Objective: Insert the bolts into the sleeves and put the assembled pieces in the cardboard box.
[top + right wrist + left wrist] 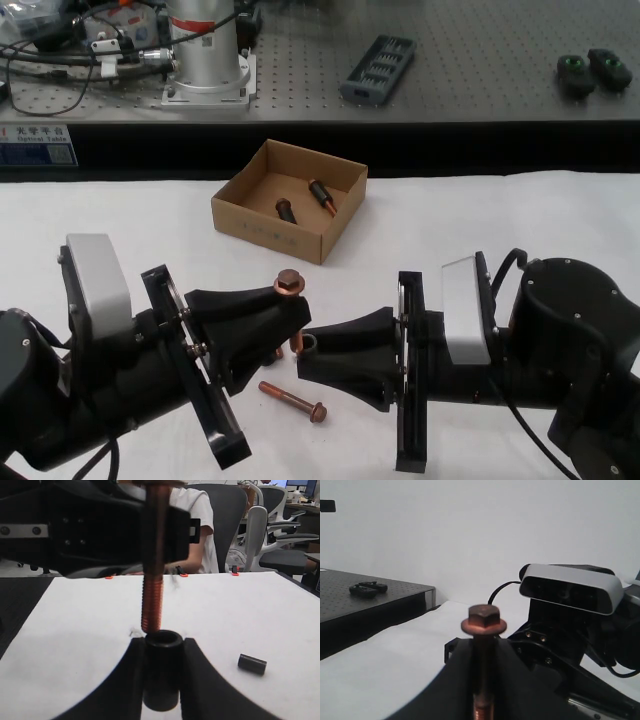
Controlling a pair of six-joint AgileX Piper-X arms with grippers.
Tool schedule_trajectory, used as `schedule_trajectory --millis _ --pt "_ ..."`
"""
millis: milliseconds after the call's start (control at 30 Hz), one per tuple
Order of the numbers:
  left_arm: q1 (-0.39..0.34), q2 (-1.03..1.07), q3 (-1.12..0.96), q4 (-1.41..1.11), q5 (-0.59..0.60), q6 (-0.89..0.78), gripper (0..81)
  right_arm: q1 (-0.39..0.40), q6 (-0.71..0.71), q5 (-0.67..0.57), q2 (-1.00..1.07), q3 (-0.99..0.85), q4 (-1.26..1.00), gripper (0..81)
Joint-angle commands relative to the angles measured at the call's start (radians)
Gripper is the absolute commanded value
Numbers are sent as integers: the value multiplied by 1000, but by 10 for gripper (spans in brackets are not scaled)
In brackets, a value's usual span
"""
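Two black robot arms meet over a white cloth on a bench. The left gripper is clenched around a copper-coloured bolt, holding it upright with its hexagonal flanged head on top and its threaded end pointing down. The right gripper is clamped around a short black sleeve, also upright, with its open mouth facing up. In the right wrist view the bolt's threaded tip sits at the left edge of the sleeve's opening; whether it has entered cannot be told. A second bolt lies on its side on the cloth just in front of the two grippers. A spare sleeve lies on its side on the cloth near the right gripper. Farther back on the cloth stands an open cardboard box, and inside it lie two assembled pieces, apart from each other.
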Motion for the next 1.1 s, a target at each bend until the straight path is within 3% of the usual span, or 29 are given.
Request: schedule_trajectory --millis 0,667,1067 --pt "3 10 -2 15 8 -14 6 -6 15 -13 -9 -10 -55 64" --pt "3 10 -2 -160 12 -128 6 -6 14 -60 -9 -10 -37 64" --pt "-2 10 3 -87 17 -126 6 -6 14 -80 -9 -10 -37 64"
